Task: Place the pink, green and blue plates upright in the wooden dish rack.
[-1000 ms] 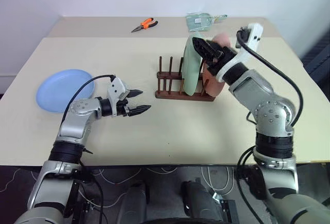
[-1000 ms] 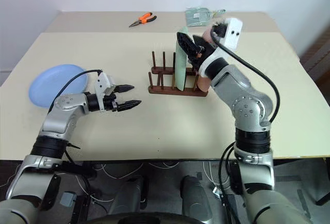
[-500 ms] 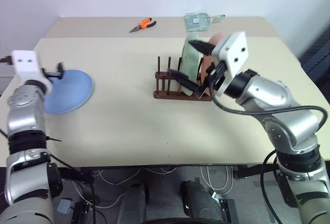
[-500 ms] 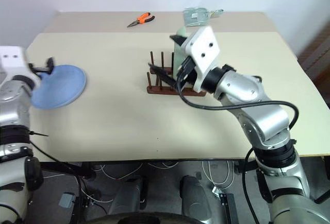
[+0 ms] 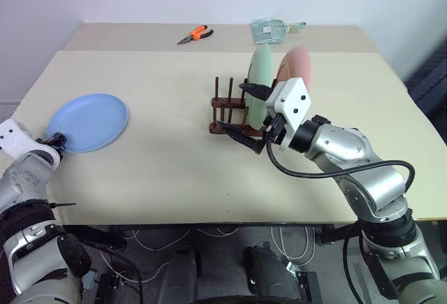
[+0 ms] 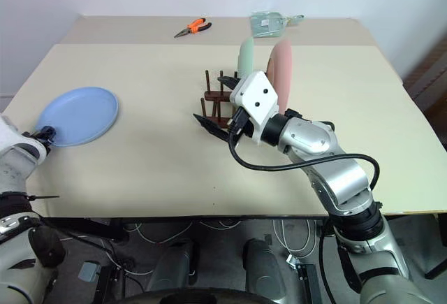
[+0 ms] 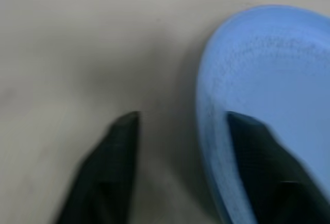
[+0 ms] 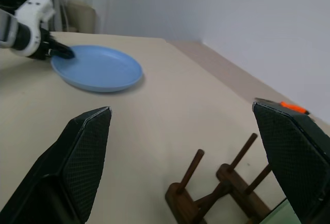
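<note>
The blue plate (image 5: 87,121) lies flat at the table's left. My left gripper (image 7: 180,118) is at its near rim, open, with one finger (image 7: 121,147) on the table side and the other (image 7: 252,141) over the plate's edge. The green plate (image 5: 260,94) and the pink plate (image 5: 296,72) stand upright in the wooden dish rack (image 5: 227,114), green to the left of pink. My right gripper (image 5: 230,105) hovers just in front of the rack's bare pegs, wide open and holding nothing.
Orange-handled pliers (image 5: 195,34) and a clear plastic packet (image 5: 272,29) lie at the table's far side. The tabletop (image 5: 160,171) between the blue plate and the rack is bare. The blue plate sits near the table's left edge.
My left arm has swung from the table's middle out to the blue plate's rim. My right gripper has let go at the rack, drawn back and opened wide; the pink plate stands unheld.
</note>
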Robot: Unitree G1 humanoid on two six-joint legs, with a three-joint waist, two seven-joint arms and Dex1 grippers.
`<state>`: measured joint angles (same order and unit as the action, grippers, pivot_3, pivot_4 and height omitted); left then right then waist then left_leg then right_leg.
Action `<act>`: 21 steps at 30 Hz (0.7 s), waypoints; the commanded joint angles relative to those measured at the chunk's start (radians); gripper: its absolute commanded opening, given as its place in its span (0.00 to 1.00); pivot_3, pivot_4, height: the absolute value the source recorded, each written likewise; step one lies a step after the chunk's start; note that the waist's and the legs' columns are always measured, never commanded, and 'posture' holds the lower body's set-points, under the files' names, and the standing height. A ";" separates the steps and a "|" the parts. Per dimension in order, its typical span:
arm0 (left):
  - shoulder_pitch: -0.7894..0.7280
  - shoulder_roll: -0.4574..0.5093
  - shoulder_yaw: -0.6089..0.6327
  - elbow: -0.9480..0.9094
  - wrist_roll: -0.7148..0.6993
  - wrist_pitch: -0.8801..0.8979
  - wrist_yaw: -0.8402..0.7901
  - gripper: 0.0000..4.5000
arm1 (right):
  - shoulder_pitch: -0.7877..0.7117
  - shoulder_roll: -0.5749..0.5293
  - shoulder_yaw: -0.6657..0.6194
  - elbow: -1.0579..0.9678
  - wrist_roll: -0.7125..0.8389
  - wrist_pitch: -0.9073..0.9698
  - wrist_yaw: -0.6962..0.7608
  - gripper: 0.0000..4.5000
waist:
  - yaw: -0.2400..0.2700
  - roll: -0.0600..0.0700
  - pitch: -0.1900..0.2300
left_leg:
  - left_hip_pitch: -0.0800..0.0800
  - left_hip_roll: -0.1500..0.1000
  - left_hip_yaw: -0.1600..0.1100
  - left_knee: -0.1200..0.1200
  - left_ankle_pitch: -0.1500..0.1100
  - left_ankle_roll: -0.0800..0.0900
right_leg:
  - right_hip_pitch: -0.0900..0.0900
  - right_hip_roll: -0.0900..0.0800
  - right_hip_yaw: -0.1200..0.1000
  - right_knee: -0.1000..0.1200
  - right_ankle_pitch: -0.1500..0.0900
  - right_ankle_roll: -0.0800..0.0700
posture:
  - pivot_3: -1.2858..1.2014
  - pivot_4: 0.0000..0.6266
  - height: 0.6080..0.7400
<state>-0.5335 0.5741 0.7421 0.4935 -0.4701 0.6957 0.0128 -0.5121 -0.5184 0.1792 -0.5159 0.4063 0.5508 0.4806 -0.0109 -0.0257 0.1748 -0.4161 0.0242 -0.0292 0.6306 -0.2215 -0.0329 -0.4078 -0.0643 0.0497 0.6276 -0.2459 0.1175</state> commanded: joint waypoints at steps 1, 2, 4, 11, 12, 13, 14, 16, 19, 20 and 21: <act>-0.037 -0.009 -0.015 -0.023 -0.028 0.020 -0.003 0.14 | -0.008 -0.002 -0.029 -0.017 -0.017 -0.005 0.009 1.00 | 0.002 0.000 0.000 | 0.000 0.000 0.000 0.000 0.000 0.000 | 0.000 0.000 0.000 0.000 0.000 -0.001 | 0.52 0.24 0.94; -0.048 -0.013 -0.031 -0.028 -0.030 0.013 -0.016 0.01 | -0.006 -0.012 -0.022 -0.019 -0.033 -0.007 0.015 1.00 | 0.002 -0.001 0.000 | 0.000 0.000 0.000 0.000 0.000 -0.001 | 0.000 0.000 0.000 0.000 -0.001 -0.001 | 0.52 0.24 0.94; -0.078 -0.035 -0.066 -0.077 -0.044 -0.022 -0.062 0.00 | -0.003 -0.036 0.013 -0.025 -0.094 -0.028 0.024 1.00 | 0.004 -0.001 0.000 | 0.000 -0.001 0.000 0.000 0.000 -0.001 | 0.001 0.000 0.000 -0.001 -0.001 -0.002 | 0.52 0.24 0.94; -0.195 -0.090 -0.259 -0.316 -0.045 -0.124 -0.238 0.00 | -0.040 -0.034 0.175 -0.027 -0.303 -0.152 0.060 1.00 | -0.007 -0.005 0.003 | -0.002 -0.001 -0.001 -0.001 0.002 -0.003 | -0.002 0.000 0.000 -0.001 0.000 -0.001 | 0.52 0.24 0.94; -0.206 -0.090 -0.286 -0.336 -0.040 -0.122 -0.251 0.00 | -0.053 -0.028 0.192 -0.009 -0.339 -0.171 0.057 1.00 | -0.010 -0.005 0.003 | -0.002 -0.001 0.000 -0.001 0.002 -0.004 | -0.002 0.000 0.000 -0.001 0.001 0.000 | 0.52 0.24 0.94; -0.212 -0.090 -0.302 -0.349 -0.037 -0.120 -0.258 0.00 | -0.060 -0.023 0.202 0.004 -0.363 -0.184 0.056 1.00 | -0.011 -0.005 0.002 | -0.002 -0.001 0.000 -0.001 0.002 -0.004 | -0.002 0.000 0.000 -0.001 0.001 0.000 | 0.52 0.24 0.94; -0.221 -0.091 -0.325 -0.372 -0.032 -0.114 -0.263 0.00 | -0.074 -0.022 0.216 0.027 -0.404 -0.209 0.050 1.00 | -0.012 -0.005 0.002 | -0.002 -0.001 0.000 -0.001 0.002 -0.004 | -0.002 0.000 0.001 -0.001 0.001 0.000 | 0.52 0.24 0.94; -0.253 -0.102 -0.372 -0.431 -0.038 -0.083 -0.266 0.00 | -0.121 -0.019 0.261 0.093 -0.513 -0.273 0.036 1.00 | -0.012 -0.005 0.002 | -0.001 -0.001 0.000 -0.002 0.002 -0.004 | -0.002 0.001 0.001 0.000 0.001 0.000 | 0.52 0.24 0.94; -0.289 -0.127 -0.409 -0.505 -0.081 -0.025 -0.270 0.00 | -0.202 0.012 0.323 0.208 -0.654 -0.351 0.013 1.00 | -0.009 -0.005 0.003 | -0.001 -0.001 0.000 -0.001 0.002 -0.004 | -0.002 0.001 0.001 0.000 0.001 0.000 | 0.52 0.24 0.94; -0.293 -0.132 -0.414 -0.520 -0.089 -0.016 -0.272 0.00 | -0.223 0.023 0.337 0.242 -0.691 -0.374 0.008 1.00 | -0.008 -0.006 0.003 | -0.001 -0.001 0.000 -0.001 0.002 -0.004 | -0.002 0.001 0.001 0.000 0.001 0.000 | 0.52 0.24 0.94; -0.294 -0.142 -0.419 -0.539 -0.100 -0.001 -0.272 0.00 | -0.246 0.033 0.353 0.288 -0.730 -0.397 0.003 1.00 | -0.008 -0.006 0.003 | -0.001 -0.001 0.000 -0.001 0.002 -0.004 | -0.002 0.001 0.001 0.000 0.001 0.000 | 0.52 0.24 0.94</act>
<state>-0.7949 0.4283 0.3255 0.0226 -0.5411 0.6874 -0.2547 -0.7284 -0.4942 0.5196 -0.2530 -0.2628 0.2008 0.5007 -0.0187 -0.0312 0.1777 -0.4178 0.0236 -0.0292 0.6294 -0.2190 -0.0372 -0.4097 -0.0635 0.0504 0.6269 -0.2451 0.1173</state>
